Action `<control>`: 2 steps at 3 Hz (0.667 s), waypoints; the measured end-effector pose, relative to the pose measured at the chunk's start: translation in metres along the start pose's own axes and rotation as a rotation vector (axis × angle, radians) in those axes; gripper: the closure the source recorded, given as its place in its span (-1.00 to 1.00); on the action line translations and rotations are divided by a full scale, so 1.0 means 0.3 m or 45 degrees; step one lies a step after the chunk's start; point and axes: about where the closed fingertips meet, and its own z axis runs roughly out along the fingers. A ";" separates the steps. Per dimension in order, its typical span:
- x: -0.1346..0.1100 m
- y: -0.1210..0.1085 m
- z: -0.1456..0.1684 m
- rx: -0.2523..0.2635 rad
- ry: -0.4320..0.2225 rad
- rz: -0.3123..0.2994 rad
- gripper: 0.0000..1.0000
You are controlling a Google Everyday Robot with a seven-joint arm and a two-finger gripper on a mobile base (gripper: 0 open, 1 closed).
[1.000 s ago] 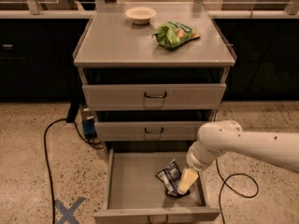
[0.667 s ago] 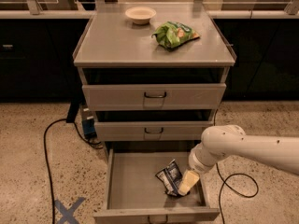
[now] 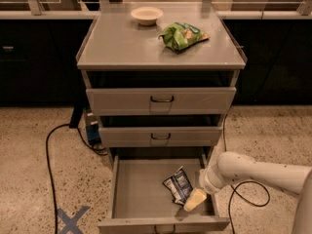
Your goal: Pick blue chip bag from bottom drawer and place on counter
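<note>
The blue chip bag (image 3: pixel 178 185) lies crumpled on the floor of the open bottom drawer (image 3: pixel 139 189), right of its middle. My gripper (image 3: pixel 194 200) reaches down into the drawer from the right on a white arm. Its pale tip sits just right of and below the bag, at the bag's edge. The counter (image 3: pixel 126 43) is the grey top of the cabinet, far above the gripper.
A white bowl (image 3: pixel 146 15) and a green snack bag (image 3: pixel 183 35) lie on the counter. Two upper drawers with dark handles (image 3: pixel 161 100) are shut. Black cables (image 3: pixel 48 160) run over the floor at left and right. A blue tape X (image 3: pixel 72 219) marks the floor.
The arm has shifted slightly to the right and lower. The gripper tip stays beside the blue chip bag, which has not moved.
</note>
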 end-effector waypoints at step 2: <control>0.121 0.057 0.294 -0.148 -0.020 0.087 -1.00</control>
